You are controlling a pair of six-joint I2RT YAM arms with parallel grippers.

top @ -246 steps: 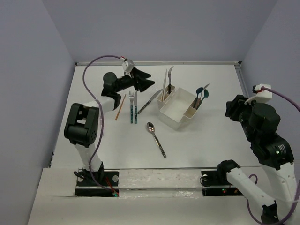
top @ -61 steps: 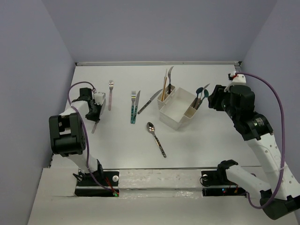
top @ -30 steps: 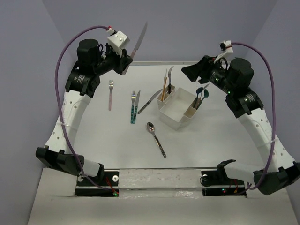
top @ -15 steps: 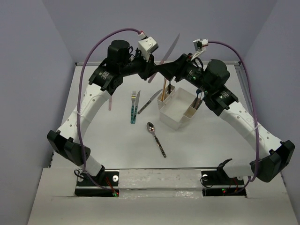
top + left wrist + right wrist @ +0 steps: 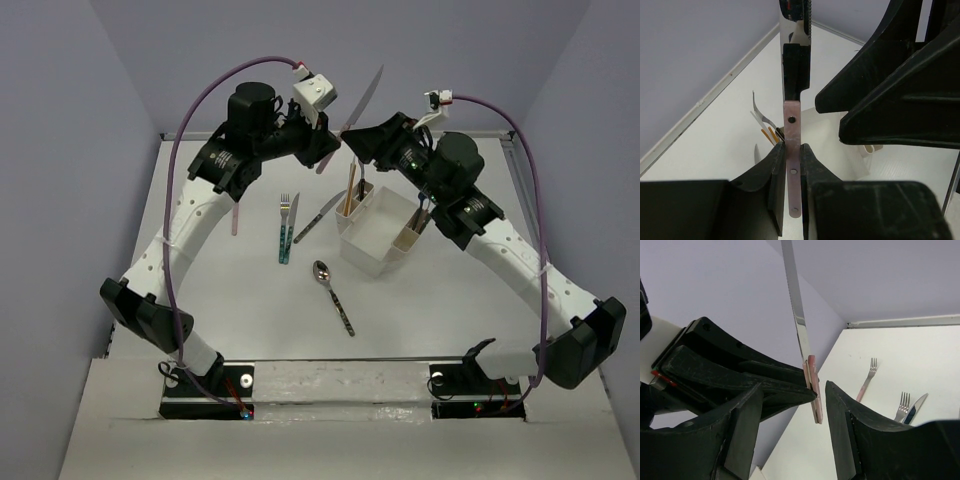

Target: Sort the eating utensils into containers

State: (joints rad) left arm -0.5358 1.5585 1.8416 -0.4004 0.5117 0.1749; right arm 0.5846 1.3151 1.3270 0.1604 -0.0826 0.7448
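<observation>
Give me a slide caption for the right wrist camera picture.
Open right gripper nears the pink handle of a knife clamped in the left gripper.

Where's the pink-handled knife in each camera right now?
Top external: knife upper centre, blade tilted up, between the arms.
Left wrist: knife dead centre, upright.
Right wrist: knife centre, blade reaching the top edge.
Shared landmark: left gripper shut on its pink handle.

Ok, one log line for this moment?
phase: mid-air handover | left gripper: shut on pink-handled knife, blade up | right gripper: open near its handle
</observation>
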